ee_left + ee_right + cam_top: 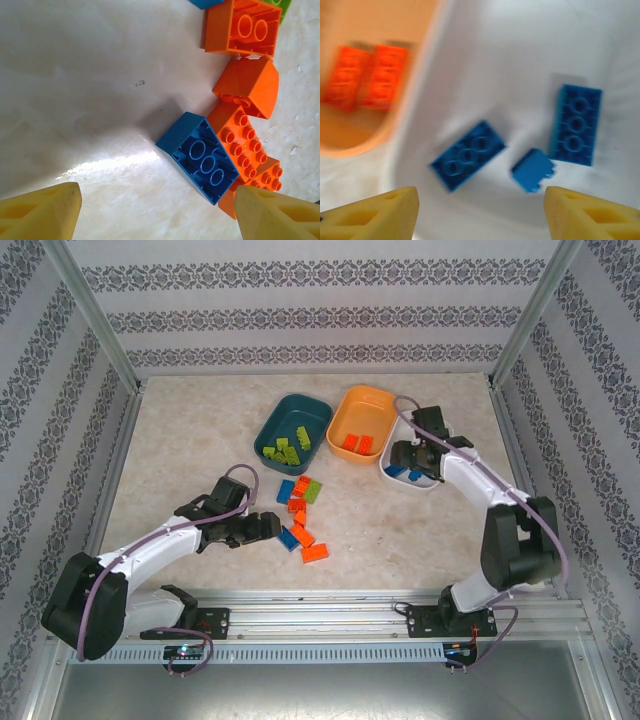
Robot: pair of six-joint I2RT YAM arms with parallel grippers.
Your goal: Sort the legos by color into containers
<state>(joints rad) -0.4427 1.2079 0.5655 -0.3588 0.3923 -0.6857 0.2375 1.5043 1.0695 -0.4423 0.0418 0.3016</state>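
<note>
Sorting status: partly done. I judge it past halfway, w/ approx eight bricks loose on the table.
Top view, trays: dark teal shallow plastic tray (305, 410) holds lime green plastic bricks (285, 448). Orange shallow plastic tray (365, 408) holds two orange-red plastic bricks (358, 443). White shallow plastic tray (412, 487) holds blue plastic bricks (405, 473), partly hidden by the arm.
Top view, leftovers: loose pile of bricks (300, 518) on the marble-look tabletop (180, 440), near the teal tray's near side. It's mostly orange-red, plus two blue and one green.
Top view, tools: left gripper (270, 528) is at the pile's left edge; right gripper (415, 455) is over the white tray.
Left wrist, tool: left gripper (157, 195) is released, yellow fingers spread wide, clamping nothing.
Left wrist, target: upside-down blue brick (200, 157) lies just ahead, btw the finger lines, touching a studded orange-red brick (240, 140). Probably bound for the white tray.
Left wrist, others: tilted orange-red brick (250, 85) and upside-down orange-red brick (245, 30) lie beyond.
Right wrist, tool: right gripper (480, 200) is released, jaws apart and empty, above the white tray (495, 65).
Right wrist, contents: three blue bricks (467, 155) on the white floor, one small and blurred; no wrong colour seen. The orange tray (395, 20) sits just beside it w/ two orange-red bricks (365, 77).
Remaining: the orange-red lot, two blue, one green.
</note>
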